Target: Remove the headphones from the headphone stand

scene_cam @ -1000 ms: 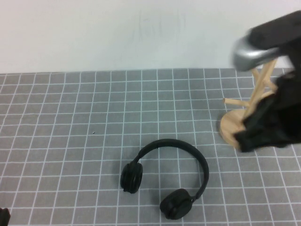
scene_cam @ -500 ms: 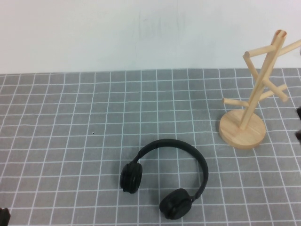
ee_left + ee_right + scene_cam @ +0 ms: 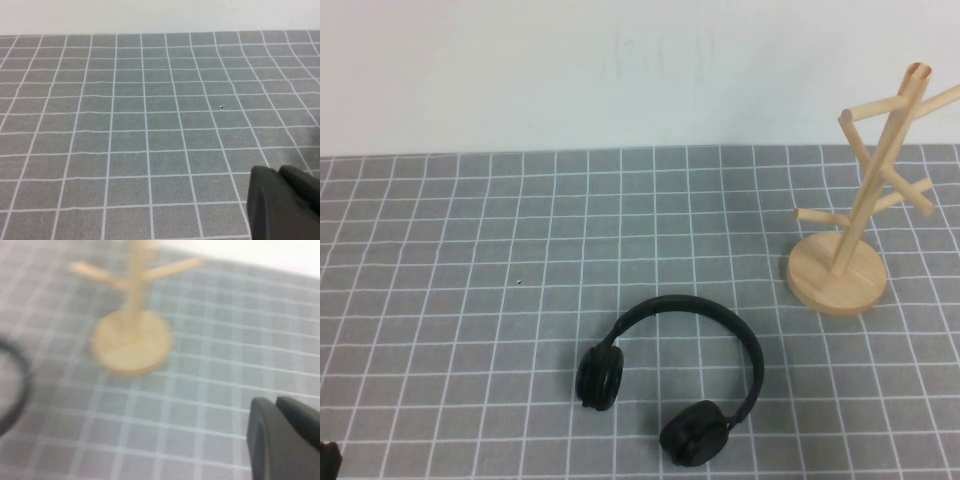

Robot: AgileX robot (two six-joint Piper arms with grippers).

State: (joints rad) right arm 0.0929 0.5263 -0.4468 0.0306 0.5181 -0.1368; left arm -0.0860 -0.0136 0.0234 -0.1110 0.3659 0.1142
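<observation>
Headphones (image 3: 670, 385): all black, lying flat on the grey gridded mat (image 3: 520, 250), off the headphone stand (image 3: 860, 210) and well apart from it, toward the robot's side and to the stand's left. The headband is arching away from the robot; one ear cup is sitting at the left end of the band, the other at the end nearer the robot. In the right wrist view only a short arc of the black band (image 3: 15, 385) is showing at the edge.

Headphone stand: light wood, standing upright on its round disc base, pole slanting, thin pegs branching out, all of them bare. It is also showing in the right wrist view (image 3: 132, 342), blurred.

Left gripper (image 3: 285, 205): showing as a dark, closed-looking tip hanging over bare mat, far to the stand's left, gripping nothing. In the high view only a dark sliver is peeking in at the near left corner.

Right gripper (image 3: 282, 440): showing as a dark tip with the two fingers lying together, hanging over the mat near the stand's base on the robot's side, holding nothing.

Mat: grey with white grid lines, running up to a plain white wall (image 3: 570, 70) behind the stand.
</observation>
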